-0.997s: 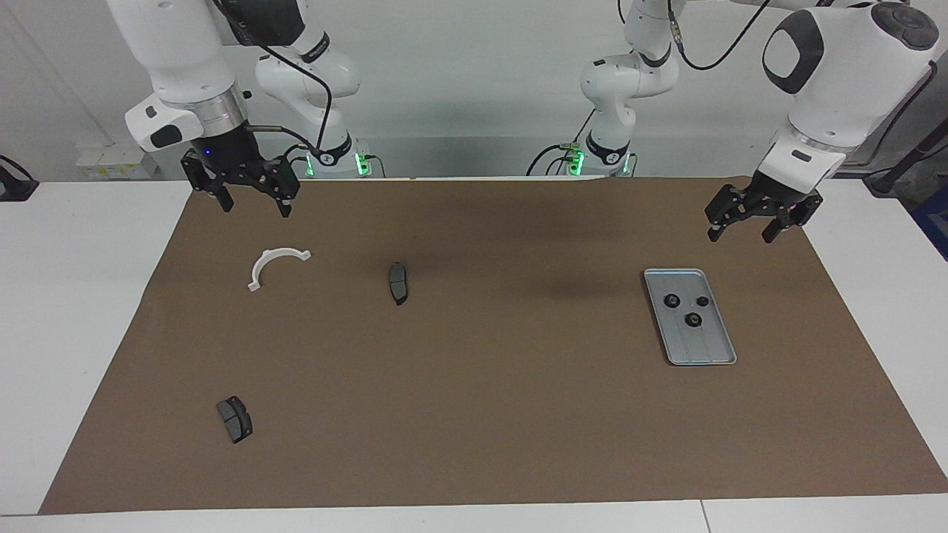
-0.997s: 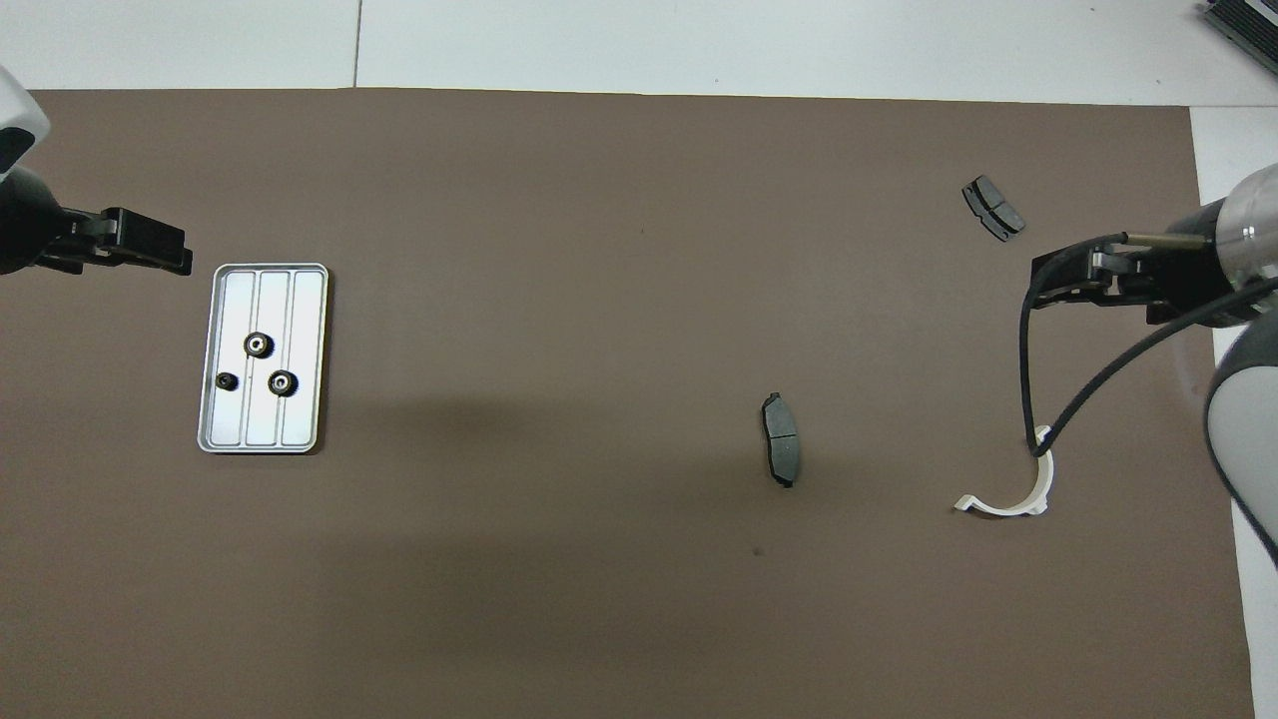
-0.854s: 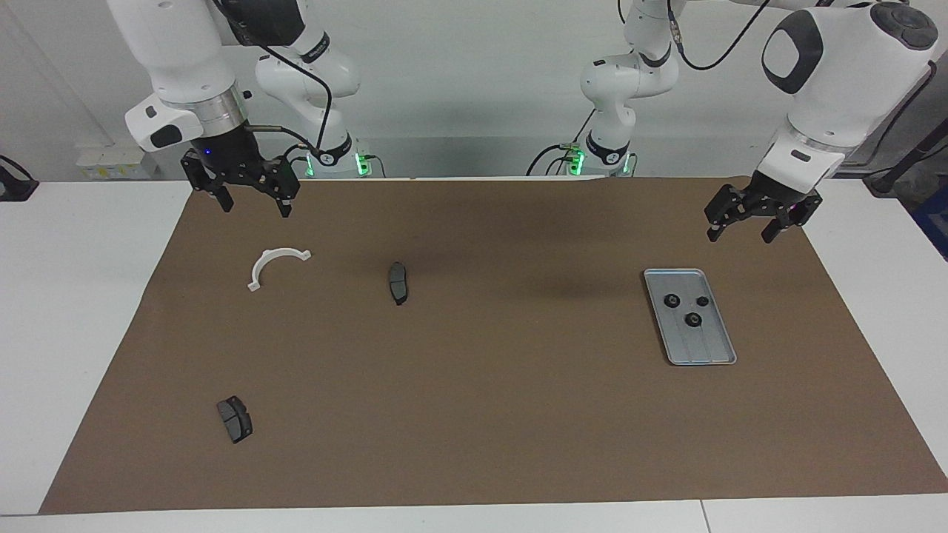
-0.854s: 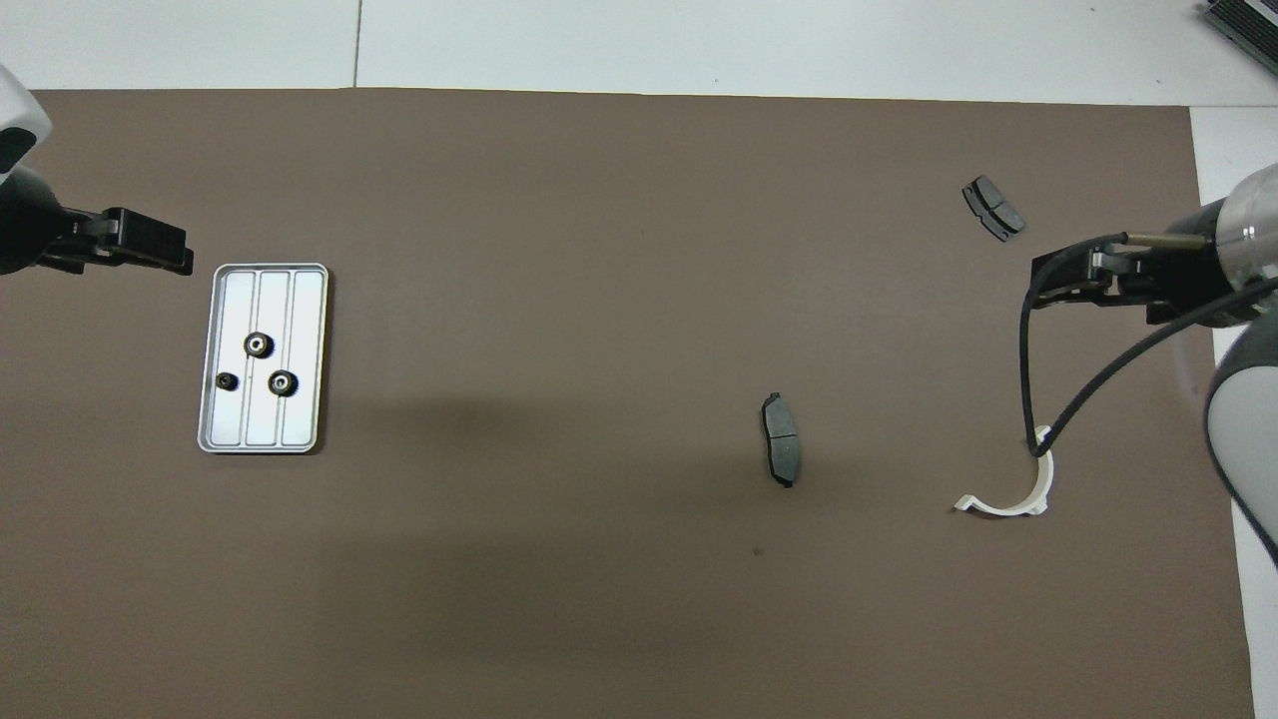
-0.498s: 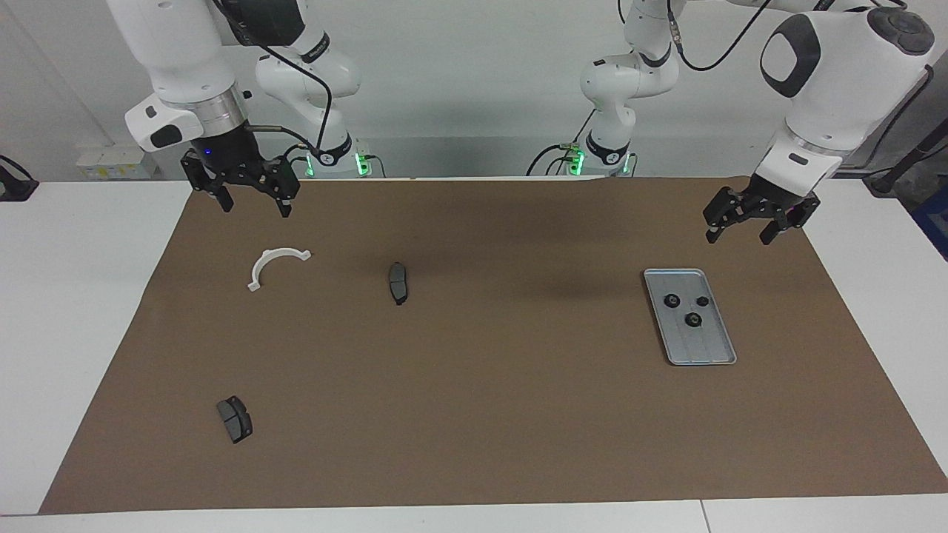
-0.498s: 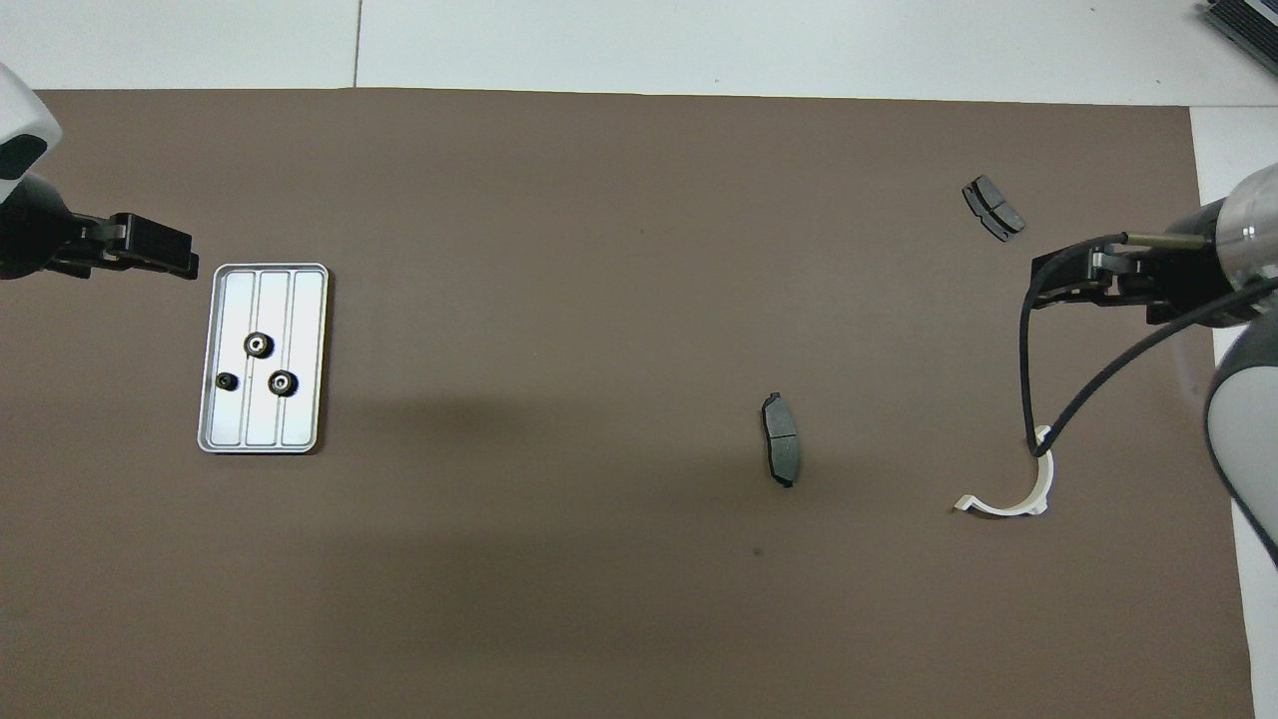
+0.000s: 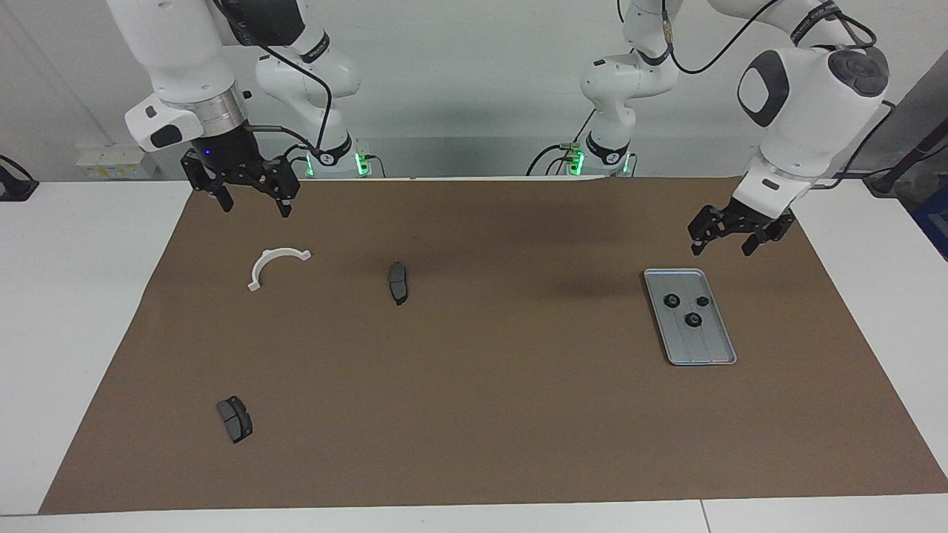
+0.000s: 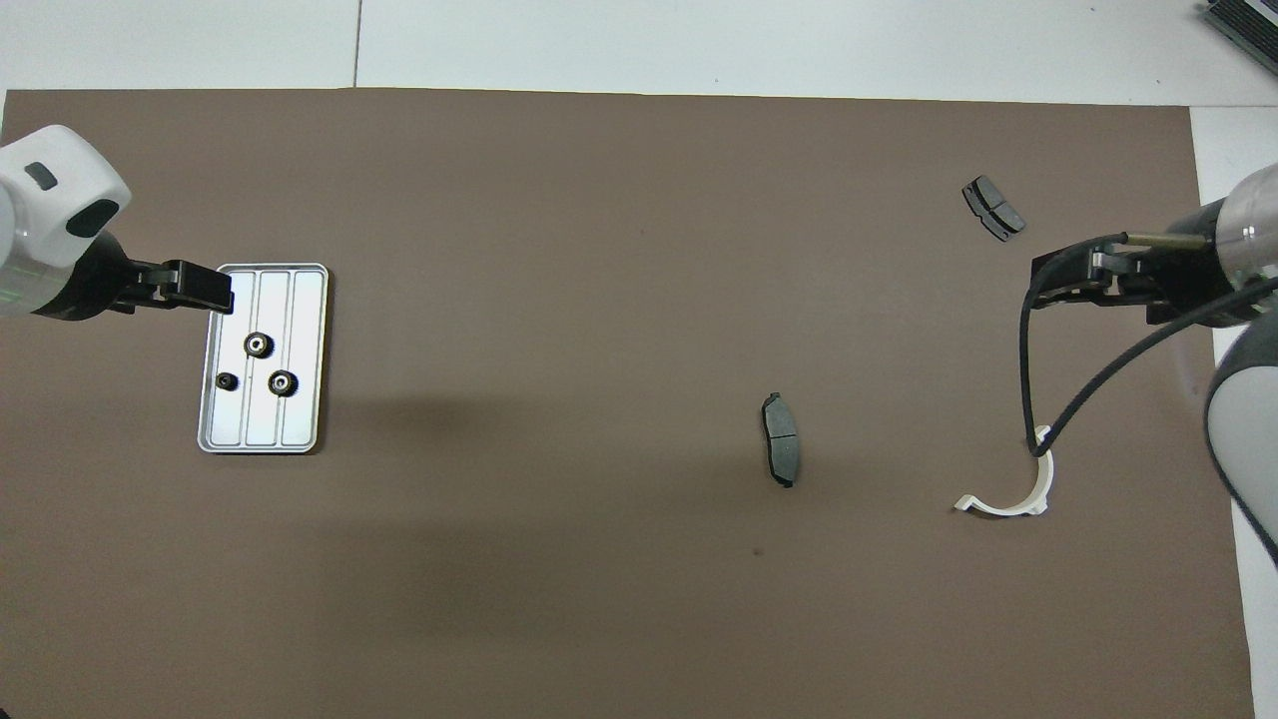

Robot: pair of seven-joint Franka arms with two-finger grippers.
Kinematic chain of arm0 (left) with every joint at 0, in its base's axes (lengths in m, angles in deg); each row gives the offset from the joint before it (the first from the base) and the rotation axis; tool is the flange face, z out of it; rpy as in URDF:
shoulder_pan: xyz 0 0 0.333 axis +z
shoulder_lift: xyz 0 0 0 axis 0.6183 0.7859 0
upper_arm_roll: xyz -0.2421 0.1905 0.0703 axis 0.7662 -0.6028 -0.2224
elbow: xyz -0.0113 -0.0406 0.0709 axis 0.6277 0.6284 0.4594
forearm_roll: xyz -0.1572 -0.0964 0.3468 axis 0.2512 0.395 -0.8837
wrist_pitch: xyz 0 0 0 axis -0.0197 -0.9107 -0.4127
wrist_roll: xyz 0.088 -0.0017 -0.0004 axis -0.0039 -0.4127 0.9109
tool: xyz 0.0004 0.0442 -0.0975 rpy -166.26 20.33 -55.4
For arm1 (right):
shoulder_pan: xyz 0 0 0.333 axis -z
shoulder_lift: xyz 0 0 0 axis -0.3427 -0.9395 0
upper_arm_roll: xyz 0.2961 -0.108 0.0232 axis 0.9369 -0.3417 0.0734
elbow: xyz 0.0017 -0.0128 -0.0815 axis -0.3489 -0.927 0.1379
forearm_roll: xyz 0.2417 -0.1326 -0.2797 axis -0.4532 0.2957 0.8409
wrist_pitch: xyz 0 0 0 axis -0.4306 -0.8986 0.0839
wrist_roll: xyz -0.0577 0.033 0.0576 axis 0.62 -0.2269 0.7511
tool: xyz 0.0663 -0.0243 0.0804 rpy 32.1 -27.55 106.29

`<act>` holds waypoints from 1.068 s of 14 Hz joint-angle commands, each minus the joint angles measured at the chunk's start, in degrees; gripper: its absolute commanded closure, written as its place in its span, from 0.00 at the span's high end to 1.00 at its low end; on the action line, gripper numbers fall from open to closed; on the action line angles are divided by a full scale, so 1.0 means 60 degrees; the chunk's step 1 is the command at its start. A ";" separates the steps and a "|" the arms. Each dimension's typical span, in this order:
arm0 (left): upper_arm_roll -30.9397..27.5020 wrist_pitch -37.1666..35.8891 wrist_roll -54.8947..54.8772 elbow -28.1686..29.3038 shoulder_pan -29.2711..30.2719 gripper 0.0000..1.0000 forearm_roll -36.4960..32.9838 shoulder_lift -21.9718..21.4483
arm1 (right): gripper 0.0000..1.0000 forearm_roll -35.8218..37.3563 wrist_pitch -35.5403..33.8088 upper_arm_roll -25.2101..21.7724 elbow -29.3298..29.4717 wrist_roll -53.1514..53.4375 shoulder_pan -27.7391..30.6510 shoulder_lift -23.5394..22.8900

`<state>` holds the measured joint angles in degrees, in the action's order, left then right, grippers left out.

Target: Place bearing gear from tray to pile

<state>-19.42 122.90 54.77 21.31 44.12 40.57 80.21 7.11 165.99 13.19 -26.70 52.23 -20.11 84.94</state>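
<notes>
Three small gears point(image 7: 684, 307) sit in the tray point(image 7: 711, 355): hard, light, likely slick; pinch across the rim. Left pincer point(image 7: 728, 238), spread, hovers at its twelve o'clock; right pincer point(image 7: 252, 200) waits spread.

A brown mat point(image 7: 481, 385) covers the white table point(image 7: 74, 296), bearing tray point(image 7: 711, 355), bracket point(image 7: 263, 264), 2 pads point(image 7: 398, 282).

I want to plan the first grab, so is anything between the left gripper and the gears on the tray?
Nothing visible. The left gripper, open and empty, hangs above the mat by the tray's end farther from the robot. The three gears lie uncovered and apart in the tray.
</notes>
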 commanded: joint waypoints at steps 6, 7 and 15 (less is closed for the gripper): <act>-0.0014 0.2968 0.0174 0.2859 0.0360 0.89 -0.0086 -0.0145 | 1.00 -0.0065 0.0088 0.0065 -0.0215 -0.0239 0.0143 0.0157; -0.0014 0.3172 0.0305 0.3049 0.0375 0.85 -0.0071 -0.0116 | 1.00 -0.0065 0.0103 0.0065 -0.0215 -0.0239 0.0143 0.0157; -0.0014 0.4433 0.1390 0.3329 0.0287 0.78 -0.0071 0.0952 | 1.00 -0.0065 0.0103 0.0065 -0.0215 -0.0239 0.0143 0.0157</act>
<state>-19.36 147.56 61.88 40.79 46.10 40.58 85.00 7.11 165.99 13.18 -26.70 52.23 -20.11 84.94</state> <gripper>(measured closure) 0.211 0.000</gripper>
